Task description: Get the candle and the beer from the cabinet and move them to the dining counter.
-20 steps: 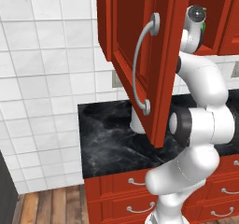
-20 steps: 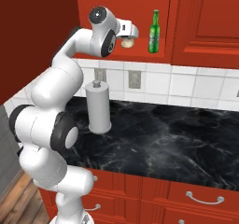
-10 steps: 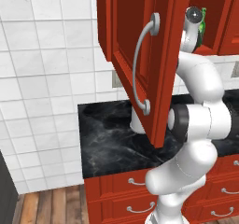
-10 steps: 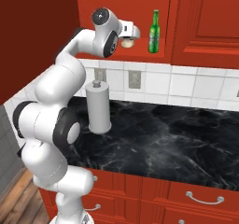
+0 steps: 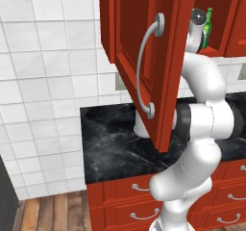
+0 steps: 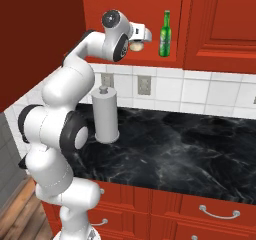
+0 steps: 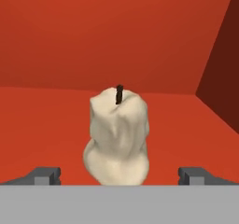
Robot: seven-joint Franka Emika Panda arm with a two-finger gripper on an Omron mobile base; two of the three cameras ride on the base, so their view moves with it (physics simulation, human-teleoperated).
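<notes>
Red-brown wood frames everything up high: the raised-panel wall cabinet (image 6: 200, 29) stands with its door (image 5: 144, 66) swung wide, the curved silver bar handle (image 5: 145, 71) toward the left base camera. Inside on the red shelf sits the small cream-white candle with a short dark wick (image 7: 118, 136), upright on its wider round base. In the hand view it rises dead centre, at twelve o'clock from the two-finger gripper (image 7: 120, 175), whose dark fingertips (image 7: 44, 175) are spread wide, one at nine o'clock and one at three o'clock of the candle's base, neither touching it.

From the right base view the gripper (image 6: 141, 34) reaches into the cabinet opening, with the candle (image 6: 135, 47) peeking out just below the hand, at about six o'clock. The slim green glass beer bottle with a red-and-white label (image 6: 165, 34) stands upright on the same shelf, near the hand at its three o'clock and apart from it. In the left base view the beer bottle (image 5: 206, 30) shows past the door's edge.

Below, a white cylindrical paper-towel roll on a stand (image 6: 105, 115) rests on the black marble wall counter (image 6: 190, 149), above red drawers with small silver handles (image 6: 217, 213).
</notes>
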